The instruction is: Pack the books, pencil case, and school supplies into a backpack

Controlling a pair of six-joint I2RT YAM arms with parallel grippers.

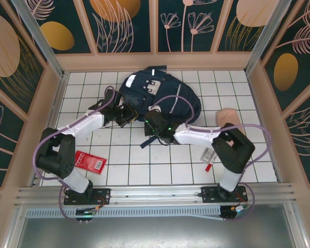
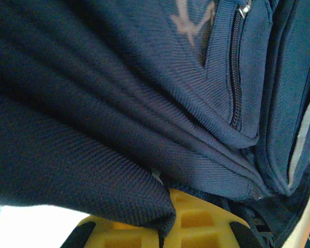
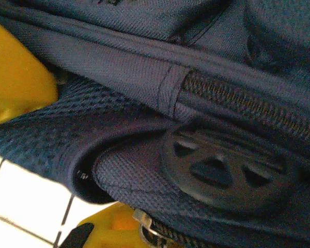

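Four of the things to be packed lie out on the bench (image 1: 124, 170), so most of the job looks undone. The red booklet (image 1: 89, 161) lies flat near the left arm's base. The peach pencil case (image 1: 228, 117) sits just right of the backpack (image 1: 168, 95), and the whitish packet (image 1: 207, 153) and the red-and-white pen (image 1: 209, 166) lie together beside the right arm. The backpack lies toward the far middle of the bench, and whether anything is inside it I cannot tell. Both arms reach to its near edge, which reads as opening the bag rather than loading it. The left gripper (image 1: 125, 117) is fully together. In its wrist view a fold of navy fabric runs down over the yellow finger (image 2: 196, 222), so I judge it pinched on the backpack's cloth. The right gripper (image 1: 154, 123) is wide open. Its wrist view has dark mesh and a zipper (image 3: 237, 103) lying between its yellow fingers (image 3: 15, 77), so it is likely open around the backpack's edge.
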